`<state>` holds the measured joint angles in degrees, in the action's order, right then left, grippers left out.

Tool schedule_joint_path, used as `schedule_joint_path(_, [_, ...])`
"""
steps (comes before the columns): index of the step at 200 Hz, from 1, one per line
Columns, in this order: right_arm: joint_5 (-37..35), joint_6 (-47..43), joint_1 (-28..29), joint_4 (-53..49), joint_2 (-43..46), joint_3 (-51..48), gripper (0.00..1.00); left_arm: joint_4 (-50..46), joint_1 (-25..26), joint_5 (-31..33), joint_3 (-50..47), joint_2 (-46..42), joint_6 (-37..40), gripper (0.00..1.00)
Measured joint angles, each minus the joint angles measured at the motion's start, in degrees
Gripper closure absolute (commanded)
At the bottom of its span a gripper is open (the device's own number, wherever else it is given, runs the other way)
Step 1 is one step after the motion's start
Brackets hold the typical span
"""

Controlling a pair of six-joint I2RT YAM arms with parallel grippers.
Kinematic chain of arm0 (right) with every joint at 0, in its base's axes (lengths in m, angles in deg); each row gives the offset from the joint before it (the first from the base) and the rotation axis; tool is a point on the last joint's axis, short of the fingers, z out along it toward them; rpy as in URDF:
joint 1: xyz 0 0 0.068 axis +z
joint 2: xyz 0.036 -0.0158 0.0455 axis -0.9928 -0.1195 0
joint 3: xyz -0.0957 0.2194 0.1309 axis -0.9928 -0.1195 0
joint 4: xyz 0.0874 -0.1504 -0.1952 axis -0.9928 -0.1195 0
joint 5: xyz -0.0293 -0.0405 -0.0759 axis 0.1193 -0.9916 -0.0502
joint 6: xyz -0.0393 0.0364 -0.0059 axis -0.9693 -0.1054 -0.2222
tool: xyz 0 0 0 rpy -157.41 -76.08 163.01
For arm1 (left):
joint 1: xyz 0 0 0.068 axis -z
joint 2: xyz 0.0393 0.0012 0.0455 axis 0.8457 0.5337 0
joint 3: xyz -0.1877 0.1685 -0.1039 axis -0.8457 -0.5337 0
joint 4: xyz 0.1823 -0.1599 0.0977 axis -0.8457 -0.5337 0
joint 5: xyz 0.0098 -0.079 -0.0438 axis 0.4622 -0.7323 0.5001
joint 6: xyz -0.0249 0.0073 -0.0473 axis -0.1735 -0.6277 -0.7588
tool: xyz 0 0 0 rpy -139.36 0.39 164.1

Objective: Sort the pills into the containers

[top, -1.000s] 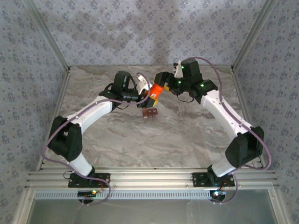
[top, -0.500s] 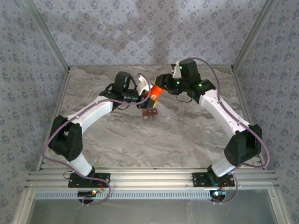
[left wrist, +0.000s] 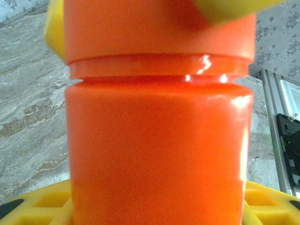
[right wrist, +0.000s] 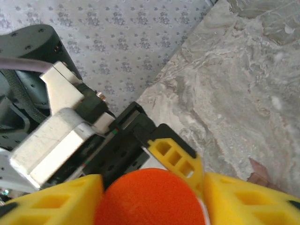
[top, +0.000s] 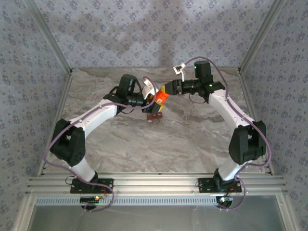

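One orange bottle (top: 161,97), one dark reddish-brown containers strip (top: 154,116), two arms meeting over the far middle of the counter (top: 144,149).

Top view: bottle between both sets of jaws, left jaws from the left, right jaws from the right. Strip flat on the counter just near of the bottle. Compartments and contents too small to tell.

Left wrist view: bottle close up, cap (left wrist: 159,33) on, body seated between the left jaws' yellow pads (left wrist: 40,208). Left jaws clamped on the orange bottle.

Right wrist view: nearly sideways onto the round cap, right jaws' yellow pads (right wrist: 51,199) on either side of it. Gripping or just flanking: cannot tell. Marbled counter beyond on the right.
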<state>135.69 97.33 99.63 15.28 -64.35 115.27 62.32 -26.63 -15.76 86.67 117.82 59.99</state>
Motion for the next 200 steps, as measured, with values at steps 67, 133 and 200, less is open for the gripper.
schedule_joint_path(67, [-21.0,25.2,-2.2,4.4,12.2,-9.4,0.17,0.4,-0.4,0.2,0.1,0.1,-0.4,1.0])
schedule_joint_path(133, [-35.5,30.9,6.9,-2.6,13.6,-5.8,0.17,0.5,-0.4,0.0,1.1,0.3,-0.4,1.0])
schedule_joint_path(200, [-37.4,31.0,9.2,-4.1,10.6,-3.6,0.23,0.2,-0.4,0.0,1.1,0.4,-0.4,1.0])
